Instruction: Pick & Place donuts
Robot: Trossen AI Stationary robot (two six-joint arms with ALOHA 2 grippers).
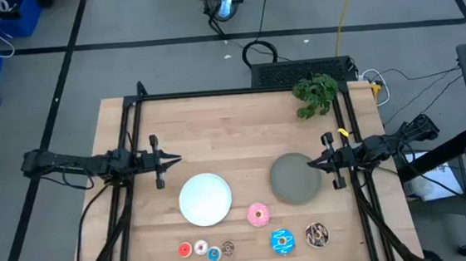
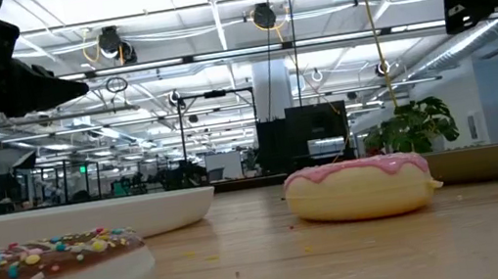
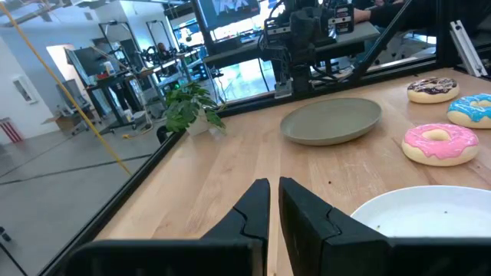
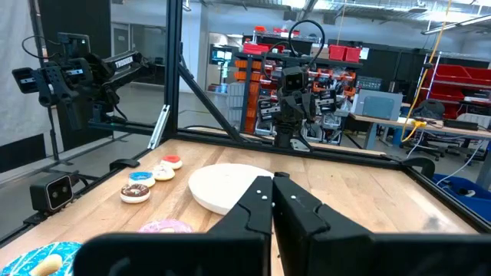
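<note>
Nothing is gripped: left gripper and right gripper are held raised, jaws closed, donuts left reachable beside white plate.

One camera is looking straight down over the counter; another is sitting level on it; wrist cameras are facing each other, sharing the white plate.

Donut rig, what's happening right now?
Nothing is being handled. The left gripper hangs shut beside the white plate, and the right gripper hangs shut at the grey plate. Both plates hold nothing. All seven donuts sit on the table: the pink donut between the plates, the other six in a row along the near edge.
</note>
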